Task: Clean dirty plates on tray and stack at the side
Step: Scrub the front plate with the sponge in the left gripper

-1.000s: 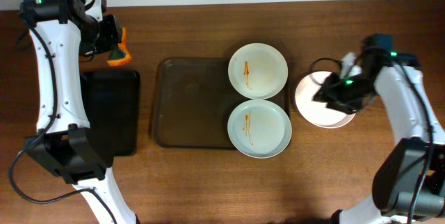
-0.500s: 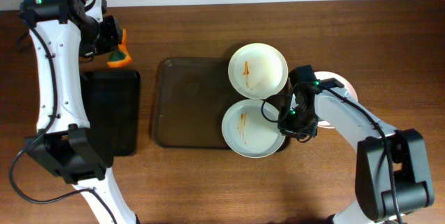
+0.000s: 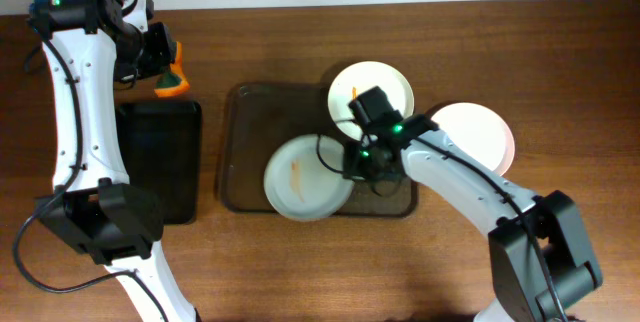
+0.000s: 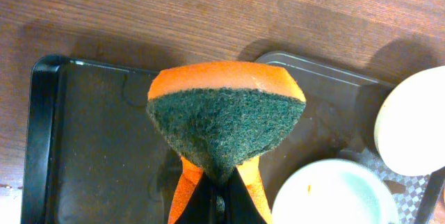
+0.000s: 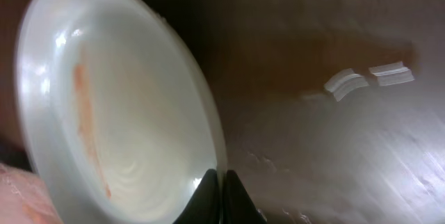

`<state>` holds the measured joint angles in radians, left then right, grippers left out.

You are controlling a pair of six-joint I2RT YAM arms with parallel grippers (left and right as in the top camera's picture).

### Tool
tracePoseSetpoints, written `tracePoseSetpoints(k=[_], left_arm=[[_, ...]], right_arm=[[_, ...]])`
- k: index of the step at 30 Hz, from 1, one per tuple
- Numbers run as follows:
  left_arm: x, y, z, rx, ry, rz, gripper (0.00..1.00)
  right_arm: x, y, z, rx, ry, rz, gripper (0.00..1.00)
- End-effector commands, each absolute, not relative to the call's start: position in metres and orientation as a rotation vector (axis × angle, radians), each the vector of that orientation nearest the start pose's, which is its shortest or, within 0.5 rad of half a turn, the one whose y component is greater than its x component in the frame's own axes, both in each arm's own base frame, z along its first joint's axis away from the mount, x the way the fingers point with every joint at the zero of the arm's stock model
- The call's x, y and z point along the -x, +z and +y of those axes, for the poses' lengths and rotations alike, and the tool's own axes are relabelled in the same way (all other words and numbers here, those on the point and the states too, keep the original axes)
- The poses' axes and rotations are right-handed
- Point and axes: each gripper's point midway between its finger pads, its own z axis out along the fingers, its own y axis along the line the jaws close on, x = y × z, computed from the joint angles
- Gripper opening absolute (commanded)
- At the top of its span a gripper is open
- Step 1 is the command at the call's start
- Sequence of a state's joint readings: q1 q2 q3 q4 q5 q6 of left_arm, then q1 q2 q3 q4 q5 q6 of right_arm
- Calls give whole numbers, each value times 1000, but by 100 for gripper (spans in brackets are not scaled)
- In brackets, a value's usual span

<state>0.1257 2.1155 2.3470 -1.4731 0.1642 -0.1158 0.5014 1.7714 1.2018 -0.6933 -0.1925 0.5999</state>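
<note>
My left gripper [image 3: 163,66] is shut on an orange sponge with a green scouring face [image 3: 172,82], held above the table's back left; the left wrist view shows the sponge [image 4: 226,120] pinched between the fingers [image 4: 221,197]. My right gripper [image 3: 348,160] is shut on the right rim of a white plate with an orange streak [image 3: 300,177], which lies mid-tray on the brown tray [image 3: 248,132]. The right wrist view shows the fingers [image 5: 221,182] clamping that plate's rim [image 5: 125,126]. A second streaked plate [image 3: 378,87] sits at the tray's back right corner. A plain white plate [image 3: 475,137] lies on the table to the right.
A smaller black tray [image 3: 160,162] lies left of the brown tray, below the sponge; it also shows in the left wrist view [image 4: 90,147]. The right arm stretches across the tray's right end, over part of the back plate.
My right gripper left the plain plate at the right, took the near streaked plate by its rim and slid it left to mid-tray. The left arm has not moved.
</note>
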Motion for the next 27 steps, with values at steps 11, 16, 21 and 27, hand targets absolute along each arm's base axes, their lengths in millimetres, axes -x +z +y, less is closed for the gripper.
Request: tracePoseSetpoints(k=[11, 16, 21, 27], left_arm=[[-459, 223, 22, 252, -224, 2798, 0], [-454, 179, 7, 226, -238, 2894, 0], [-448, 134, -43, -107, -432, 2930, 0], [-419, 96, -95, -390, -494, 2997, 0]], right_arm=[[-357, 27, 265, -163, 471, 2787, 43], [-343, 11, 279, -138, 577, 2870, 35], [-341, -1, 278, -226, 592, 2908, 9], [-351, 1, 271, -269, 635, 2893, 4]])
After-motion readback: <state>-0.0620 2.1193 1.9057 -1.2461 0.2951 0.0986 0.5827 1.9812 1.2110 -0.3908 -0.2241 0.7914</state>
